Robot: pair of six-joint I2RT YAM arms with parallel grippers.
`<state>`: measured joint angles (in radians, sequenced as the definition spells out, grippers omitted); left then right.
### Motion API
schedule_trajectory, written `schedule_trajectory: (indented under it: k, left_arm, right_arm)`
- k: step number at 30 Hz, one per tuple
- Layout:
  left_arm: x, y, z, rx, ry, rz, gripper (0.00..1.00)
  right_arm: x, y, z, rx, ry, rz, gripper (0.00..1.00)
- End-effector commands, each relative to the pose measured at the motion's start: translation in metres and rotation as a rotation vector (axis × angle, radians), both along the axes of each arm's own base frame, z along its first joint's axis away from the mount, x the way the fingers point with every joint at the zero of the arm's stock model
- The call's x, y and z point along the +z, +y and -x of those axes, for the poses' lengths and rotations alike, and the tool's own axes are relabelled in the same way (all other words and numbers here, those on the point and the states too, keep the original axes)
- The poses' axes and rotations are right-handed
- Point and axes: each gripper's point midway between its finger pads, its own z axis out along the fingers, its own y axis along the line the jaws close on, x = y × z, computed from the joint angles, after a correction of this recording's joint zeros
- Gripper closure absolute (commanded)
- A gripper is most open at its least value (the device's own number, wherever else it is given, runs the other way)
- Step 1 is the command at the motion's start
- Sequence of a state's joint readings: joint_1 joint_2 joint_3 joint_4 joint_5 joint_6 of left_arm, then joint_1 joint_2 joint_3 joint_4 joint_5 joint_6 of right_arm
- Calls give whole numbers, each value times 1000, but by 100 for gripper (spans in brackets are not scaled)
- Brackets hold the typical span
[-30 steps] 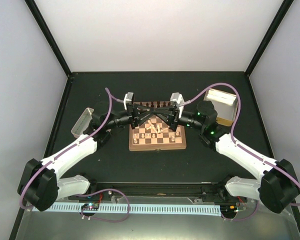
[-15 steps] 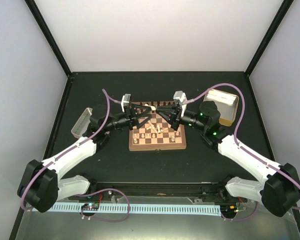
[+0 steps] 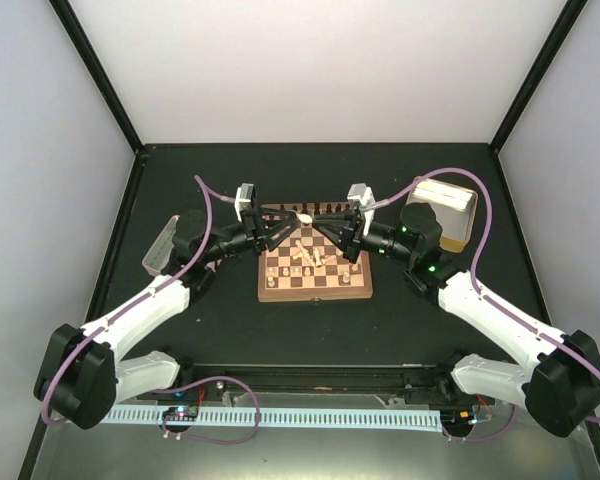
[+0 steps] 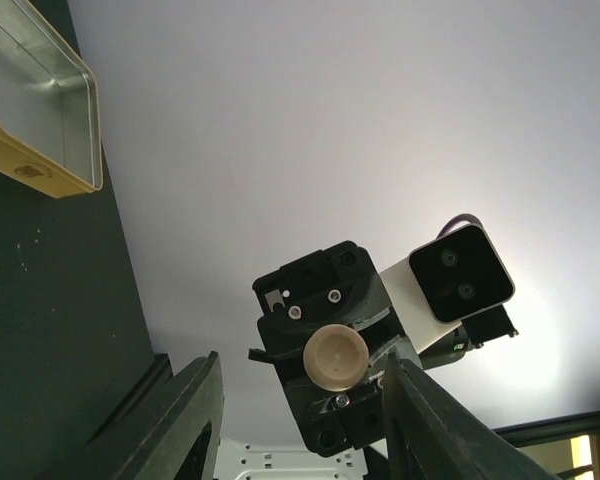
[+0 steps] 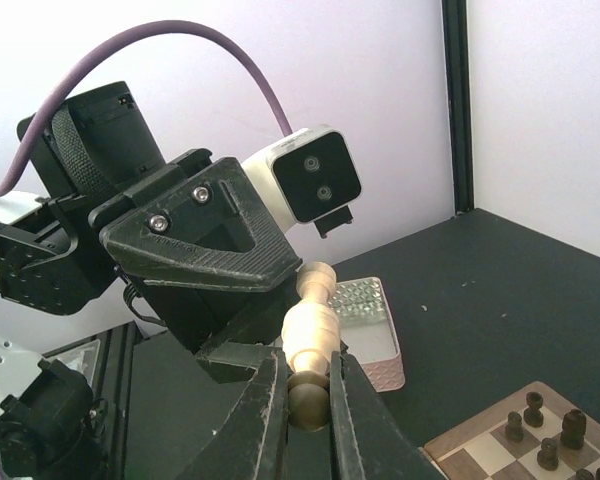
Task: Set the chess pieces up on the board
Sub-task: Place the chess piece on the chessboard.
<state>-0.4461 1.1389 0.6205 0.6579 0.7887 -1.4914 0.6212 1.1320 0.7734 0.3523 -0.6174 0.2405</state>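
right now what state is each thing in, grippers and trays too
right gripper: shut on pale piece
pale piece: held in the air
left gripper: open, straddling the piece's free end
board: flat, loose pale pieces scattered mid-board
yellow-rimmed tray: open

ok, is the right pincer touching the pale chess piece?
Touching. The right wrist view shows the right pincer clamped on the pale chess piece, with both sides pressed against its head.
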Motion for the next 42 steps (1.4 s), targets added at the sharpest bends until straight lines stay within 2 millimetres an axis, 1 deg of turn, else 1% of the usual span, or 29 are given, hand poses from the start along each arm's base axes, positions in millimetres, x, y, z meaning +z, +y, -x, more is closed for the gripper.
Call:
schedule_trajectory:
  k: [1, 6, 9, 13, 17, 20, 23, 25, 27, 28, 29, 31, 33, 35, 39, 41, 42]
  left_arm:
    - [13, 1, 1, -11, -69, 25, 54]
    - [15, -1, 1, -24, -73, 35, 54]
    - [12, -1, 0, -23, -64, 29, 61]
    - [9, -1, 0, -21, -61, 18, 74]
    - [8, -1, -1, -18, -64, 9, 79]
    - [6, -1, -2, -13, -71, 1, 87]
    - [5, -1, -3, -5, -83, -18, 95]
    - [3, 0, -5, 16, -108, -52, 96]
    - [-2, 4, -8, 58, -139, -118, 96]
    - [-13, 7, -11, 89, -122, -182, 96]
    - [-18, 13, -14, 128, -147, -245, 96]
    - [-25, 28, -19, 220, -193, -370, 97]
    - [-30, 44, -22, 302, -250, -478, 97]
    - [-34, 59, -22, 370, -298, -573, 97]
    - [-34, 89, -18, 476, -401, -741, 97]
    - [-34, 100, -14, 503, -450, -809, 96]
    - [-34, 105, -12, 514, -478, -837, 97]
  right_arm:
    - [2, -2, 6, 21, -24, 1, 98]
    - [-1, -1, 9, 37, -20, 10, 98]
    - [-1, 0, 12, 55, -22, 14, 98]
    - [-3, 0, 12, 56, -22, 25, 98]
    - [-4, 0, 12, 57, -20, 32, 98]
    - [-5, 0, 11, 50, -18, 34, 98]
    - [-5, -3, 7, 19, -12, 37, 98]
    - [-6, -6, 2, -24, -8, 40, 98]
    - [-10, -12, -8, -95, 7, 55, 97]
    - [-14, -15, -14, -137, 24, 71, 97]
    - [-18, -20, -22, -186, 44, 93, 97]
    - [-33, -28, -34, -273, 114, 158, 97]
    - [-55, -37, -38, -326, 209, 245, 98]
    - [-74, -42, -36, -340, 318, 353, 98]
    - [-106, -56, -22, -354, 534, 560, 98]
    - [-117, -61, -12, -343, 625, 636, 99]
    - [-119, -60, -8, -326, 660, 664, 99]
